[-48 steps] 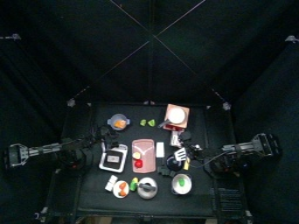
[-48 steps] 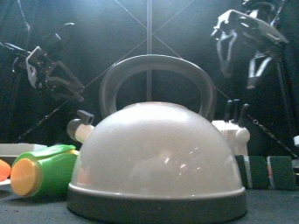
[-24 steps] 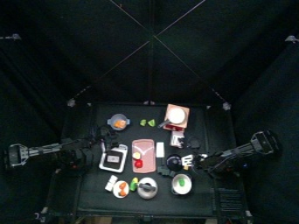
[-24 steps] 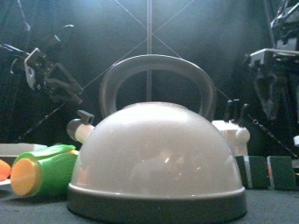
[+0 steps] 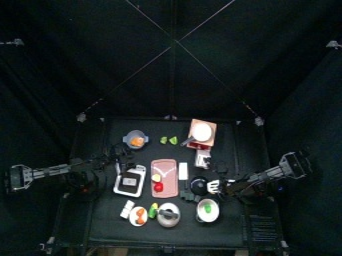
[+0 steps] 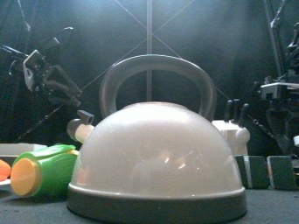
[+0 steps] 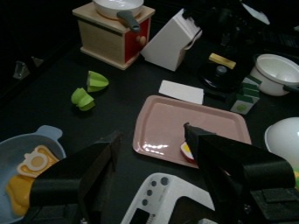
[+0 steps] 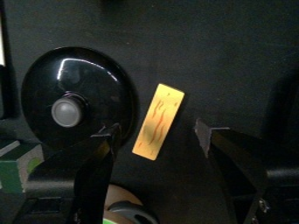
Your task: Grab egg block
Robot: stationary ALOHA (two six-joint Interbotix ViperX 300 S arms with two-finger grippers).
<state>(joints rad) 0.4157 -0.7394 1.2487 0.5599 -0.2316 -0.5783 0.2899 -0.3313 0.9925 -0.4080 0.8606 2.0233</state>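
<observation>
The egg block [image 7: 187,151], white with a yellow centre, lies on a pink tray [image 7: 198,124] and is partly hidden behind one jaw in the left wrist view. My left gripper [image 7: 155,140] is open and empty, hovering just short of the tray, over a white appliance [image 7: 163,199]. In the top view it [image 5: 104,178] is left of the tray [image 5: 166,165]. My right gripper [image 8: 156,129] is open and empty, low over a flat yellow block [image 8: 160,109] beside a black lid [image 8: 73,101]. In the top view it [image 5: 225,185] is right of the tray.
A large white kettle [image 6: 158,157] fills the front view, with a green and yellow toy beside it. A wooden box with a pan on top, a white knife block [image 7: 176,39], lime pieces [image 7: 87,87], a white bowl [image 7: 278,72] and a blue dish [image 7: 30,157] surround the tray.
My right arm has swung down and toward the table's front right, dropping to the right edge of the front view. The left arm has not moved.
</observation>
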